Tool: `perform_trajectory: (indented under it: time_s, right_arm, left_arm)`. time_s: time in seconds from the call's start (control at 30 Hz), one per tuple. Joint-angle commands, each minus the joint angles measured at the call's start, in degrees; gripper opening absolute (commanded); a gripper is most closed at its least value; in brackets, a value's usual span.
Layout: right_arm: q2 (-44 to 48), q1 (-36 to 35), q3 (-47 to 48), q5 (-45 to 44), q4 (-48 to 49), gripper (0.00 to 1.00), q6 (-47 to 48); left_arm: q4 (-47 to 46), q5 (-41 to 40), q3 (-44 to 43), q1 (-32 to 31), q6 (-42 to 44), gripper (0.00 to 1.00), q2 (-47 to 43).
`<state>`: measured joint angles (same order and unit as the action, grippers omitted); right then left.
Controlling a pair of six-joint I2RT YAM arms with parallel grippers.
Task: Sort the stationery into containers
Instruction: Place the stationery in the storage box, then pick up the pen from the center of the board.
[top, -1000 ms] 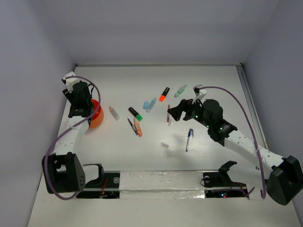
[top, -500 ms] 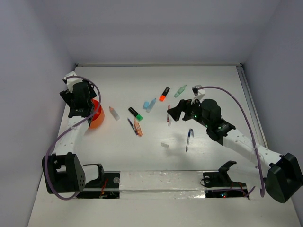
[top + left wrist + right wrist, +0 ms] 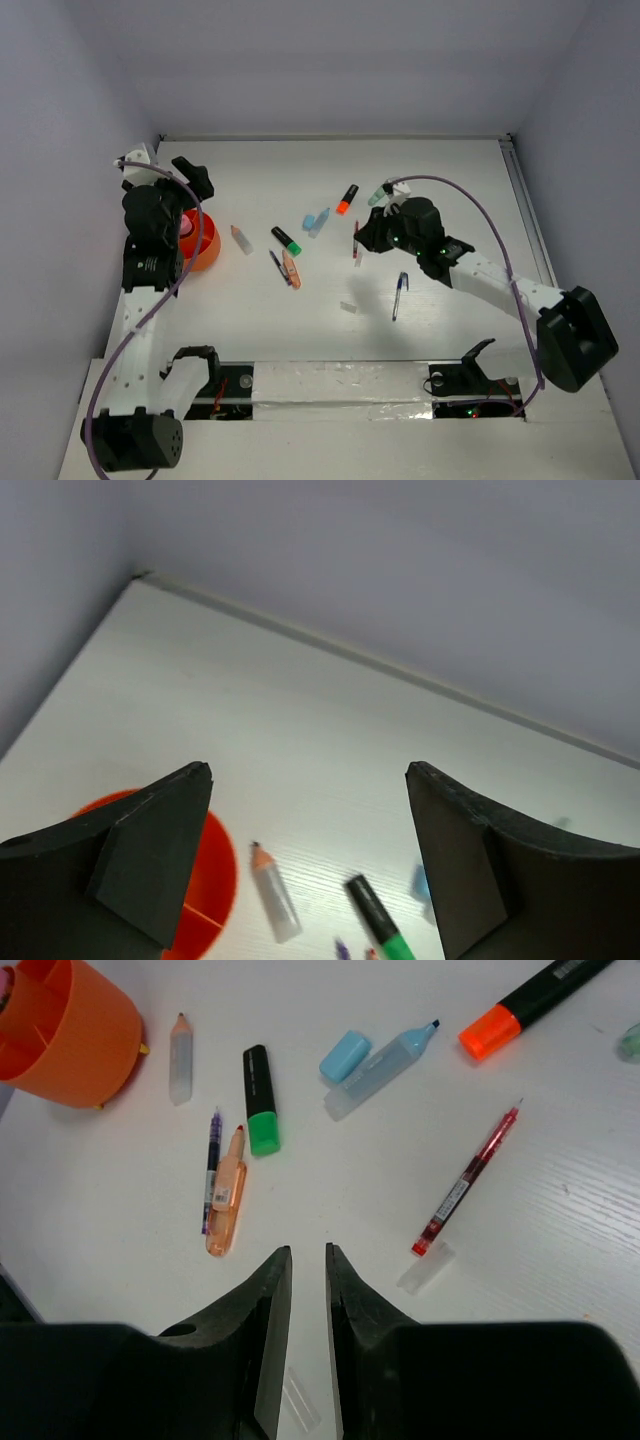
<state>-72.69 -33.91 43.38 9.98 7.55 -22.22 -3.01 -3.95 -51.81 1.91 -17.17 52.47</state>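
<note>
Near the left edge of the table (image 3: 450, 170), seen from above, the orange pot (image 3: 203, 248) stands with a pink-topped item (image 3: 186, 228) inside it. The left tool (image 3: 165, 178) hangs over the pot's far side, toward the far left corner. Loose stationery lies across the middle. A clear tube (image 3: 241, 239) is just right of the pot. Beyond it are a green-capped marker (image 3: 286, 240) and a dark slim pen (image 3: 279, 268) lying against a peach marker (image 3: 291, 268). Farther back are a pale blue marker (image 3: 317, 221), an orange-capped marker (image 3: 347, 198) and a pale green piece (image 3: 380, 192). The right tool (image 3: 363, 242) sits just beside the red pen (image 3: 355, 243). A blue pen (image 3: 400, 295) and a small white bit (image 3: 347, 307) lie closer to the near edge.

From the left wrist, the tool's fingers stand wide apart with nothing between them. The pot's rim shows at lower left, and the tube and green-capped marker lie on the table below the gap.

From the right wrist, the fingers are narrow, with a slim gap between them, and grip nothing. The red pen lies aslant, just right of the tips, with a clear cap (image 3: 425, 1266) by its near end. A blue cap (image 3: 345, 1055) rests just beside the pale blue marker.
</note>
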Motion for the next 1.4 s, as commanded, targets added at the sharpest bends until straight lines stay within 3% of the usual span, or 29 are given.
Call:
perform_trajectory:
  time_s: [0.0, 0.27, 0.4, 0.5, 0.53, 0.7, 0.83, 1.07, 1.37]
  right_arm:
    - [-6.20, -1.94, 8.54, 2.77, -3.41, 0.26, 3.14]
    - [-30.10, -8.62, 32.17, -1.71, -15.63, 0.38, 7.10]
    - [-40.76, -10.29, 45.01, -5.48, -21.41, 0.62, 9.64]
    - [-49.37, -11.18, 56.79, -8.30, -25.82, 0.67, 11.84]
    - [-51.40, -11.70, 59.43, -8.74, -28.09, 0.67, 12.19]
    - [-64.13, -11.70, 77.43, -12.00, -36.36, 0.68, 14.56]
    - [-68.10, -12.84, 83.08, -12.09, -40.15, 0.67, 16.59]
    - [-72.76, -14.78, 89.24, -12.17, -42.71, 0.65, 18.08]
    - [-74.18, -15.92, 89.69, -12.26, -42.62, 0.59, 18.53]
  left_arm:
    - [1.59, 14.65, -0.31, -0.24, -2.08, 0.75, -4.56]
    - [1.87, 26.09, 9.96, -1.20, -5.41, 0.74, -17.04]
    - [-3.66, 30.21, 11.12, -8.22, -8.14, 0.88, -18.01]
    - [-4.20, 29.96, 8.14, -11.39, -5.95, 0.94, -17.75]
    - [-4.11, 29.79, 6.65, -13.14, -5.08, 0.98, -17.92]
    - [-4.55, 27.42, 5.67, -17.73, 0.29, 0.99, -19.33]
    - [-2.89, 23.82, 6.64, -19.57, 1.52, 0.99, -20.39]
    - [-2.18, 22.40, 6.46, -21.16, 1.96, 0.99, -20.65]
    - [-1.30, 21.26, 6.81, -22.74, 2.40, 0.99, -21.62]
